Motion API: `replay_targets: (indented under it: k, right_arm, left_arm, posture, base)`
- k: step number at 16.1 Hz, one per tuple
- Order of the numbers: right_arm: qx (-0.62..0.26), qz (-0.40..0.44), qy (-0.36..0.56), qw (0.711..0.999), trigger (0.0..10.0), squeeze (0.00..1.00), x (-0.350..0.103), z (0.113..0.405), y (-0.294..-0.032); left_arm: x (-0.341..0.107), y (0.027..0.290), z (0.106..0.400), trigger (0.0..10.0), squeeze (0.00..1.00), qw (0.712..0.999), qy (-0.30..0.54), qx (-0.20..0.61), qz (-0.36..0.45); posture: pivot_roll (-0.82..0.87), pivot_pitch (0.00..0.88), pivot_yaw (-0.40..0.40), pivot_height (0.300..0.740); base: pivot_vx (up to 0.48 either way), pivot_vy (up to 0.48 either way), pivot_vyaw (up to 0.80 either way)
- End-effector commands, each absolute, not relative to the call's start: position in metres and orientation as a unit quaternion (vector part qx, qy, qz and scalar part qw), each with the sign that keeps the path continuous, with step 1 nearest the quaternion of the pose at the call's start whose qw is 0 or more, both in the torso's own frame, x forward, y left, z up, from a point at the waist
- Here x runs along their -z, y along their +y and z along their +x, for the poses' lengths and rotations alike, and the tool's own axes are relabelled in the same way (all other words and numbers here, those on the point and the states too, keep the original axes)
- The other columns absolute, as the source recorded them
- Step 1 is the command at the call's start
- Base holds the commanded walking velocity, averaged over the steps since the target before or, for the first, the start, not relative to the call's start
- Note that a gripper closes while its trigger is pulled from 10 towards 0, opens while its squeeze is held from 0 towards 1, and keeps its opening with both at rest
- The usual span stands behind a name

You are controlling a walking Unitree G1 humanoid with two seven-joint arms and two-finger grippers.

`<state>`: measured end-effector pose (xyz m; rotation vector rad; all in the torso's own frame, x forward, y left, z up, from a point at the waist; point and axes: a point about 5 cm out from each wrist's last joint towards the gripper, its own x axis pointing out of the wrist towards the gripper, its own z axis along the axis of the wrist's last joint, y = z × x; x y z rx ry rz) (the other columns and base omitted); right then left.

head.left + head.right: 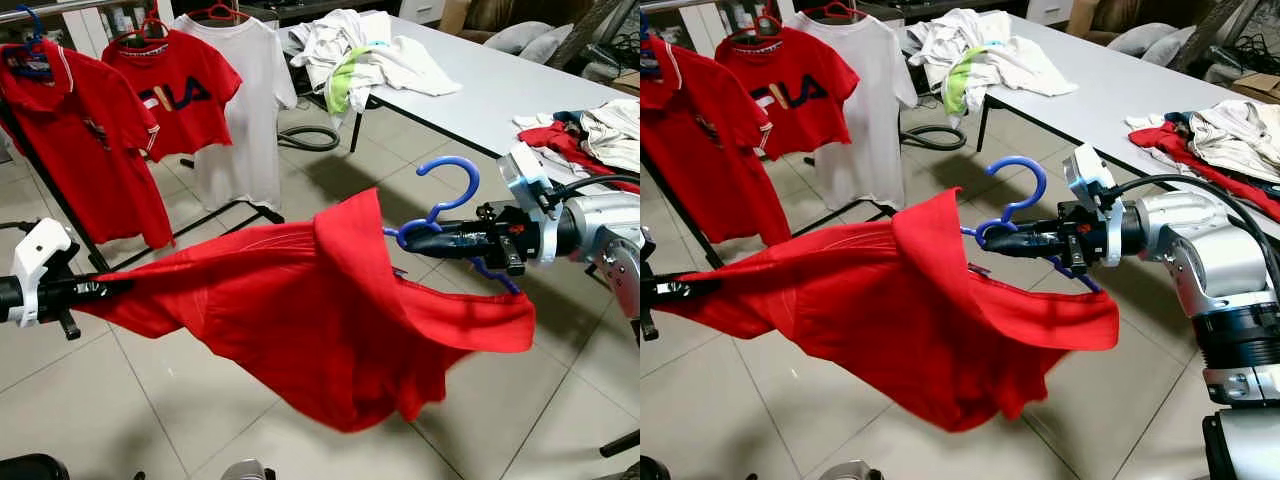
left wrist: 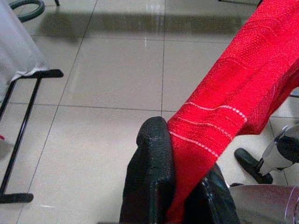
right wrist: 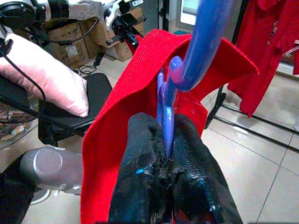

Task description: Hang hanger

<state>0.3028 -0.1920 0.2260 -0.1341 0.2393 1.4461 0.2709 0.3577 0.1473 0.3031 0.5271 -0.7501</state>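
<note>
While both arms hold the load: status below.
right gripper (image 1: 990, 240): fingers pinched on blue hanger (image 1: 1015, 195), hook up.
left gripper (image 1: 100, 288): clamped on red shirt (image 1: 300, 310) hem.
shirt axis: 9-to-3 between grippers.
rack (image 1: 60, 200): at 10 o'clock, nearer left arm.
writing: "FILA" on hung red tee (image 1: 175, 95).

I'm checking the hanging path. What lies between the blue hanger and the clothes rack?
In the left eye view, tiled floor with a coiled hose on it separates the blue hanger, held by the right pincer, from the rack's hanging white shirt.
</note>
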Motion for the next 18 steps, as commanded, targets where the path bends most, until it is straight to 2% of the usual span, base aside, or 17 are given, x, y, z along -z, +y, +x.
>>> replay_targets:
  k: [1, 2, 3, 4, 7, 11, 14, 15, 18]
  right_arm:
    - [-0.649, -0.074, 0.086, 0.752, 0.0, 0.0, -0.24, 0.304, -0.202]
    - [-0.651, -0.073, 0.086, 0.751, 0.0, 0.0, -0.239, 0.304, -0.201]
    - [-0.654, -0.071, 0.086, 0.748, 0.0, 0.0, -0.238, 0.303, -0.198]
    - [-0.655, -0.07, 0.086, 0.748, 0.0, 0.0, -0.238, 0.303, -0.197]
    - [-0.653, -0.073, 0.085, 0.749, 0.0, 0.0, -0.237, 0.305, -0.195]
    - [-0.589, -0.119, 0.095, 0.794, 0.0, 0.0, -0.227, 0.321, -0.194]
    - [-0.547, -0.108, 0.084, 0.826, 0.0, 0.0, -0.223, 0.331, -0.193]
    - [-0.543, -0.106, 0.082, 0.829, 0.0, 0.0, -0.224, 0.331, -0.193]
    - [-0.555, -0.119, 0.086, 0.819, 0.0, 0.0, -0.22, 0.329, -0.192]
  left_arm:
    - [-0.152, 0.369, 0.268, 0.0, 0.0, 0.888, 0.266, 0.334, 0.172]
    - [-0.15, 0.365, 0.269, 10.0, 0.0, 0.889, 0.257, 0.346, 0.156]
    - [-0.154, 0.355, 0.276, 10.0, 0.96, 0.894, 0.224, 0.363, 0.135]
    - [-0.158, 0.35, 0.28, 10.0, 1.0, 0.895, 0.207, 0.373, 0.131]
    - [-0.173, 0.341, 0.292, 10.0, 1.0, 0.897, 0.168, 0.386, 0.135]
    - [-0.195, 0.342, 0.3, 10.0, 1.0, 0.895, 0.159, 0.386, 0.156]
    - [-0.179, 0.358, 0.287, 10.0, 1.0, 0.88, 0.231, 0.368, 0.193]
    - [-0.177, 0.358, 0.286, 10.0, 1.0, 0.879, 0.234, 0.368, 0.19]
    - [-0.193, 0.338, 0.302, 10.0, 1.0, 0.896, 0.148, 0.392, 0.147]
  posture:
    - [-0.03, 0.0, -0.011, 0.74]
    - [-0.03, 0.0, -0.011, 0.74]
    - [-0.03, 0.0, -0.011, 0.74]
    - [-0.03, 0.0, -0.015, 0.74]
    - [-0.03, 0.0, -0.019, 0.74]
    - [-0.03, 0.0, -0.035, 0.74]
    - [-0.03, 0.0, -0.034, 0.74]
    - [-0.03, 0.0, -0.035, 0.74]
    - [-0.03, 0.0, -0.038, 0.74]
  base:
    - [0.0, 0.0, 0.0]
    - [0.0, 0.0, 0.0]
    - [0.0, 0.0, 0.0]
    - [0.0, 0.0, 0.0]
    - [0.0, 0.0, 0.0]
    - [0.0, 0.0, 0.0]
    - [0.0, 0.0, 0.0]
    - [0.0, 0.0, 0.0]
    - [0.0, 0.0, 0.0]
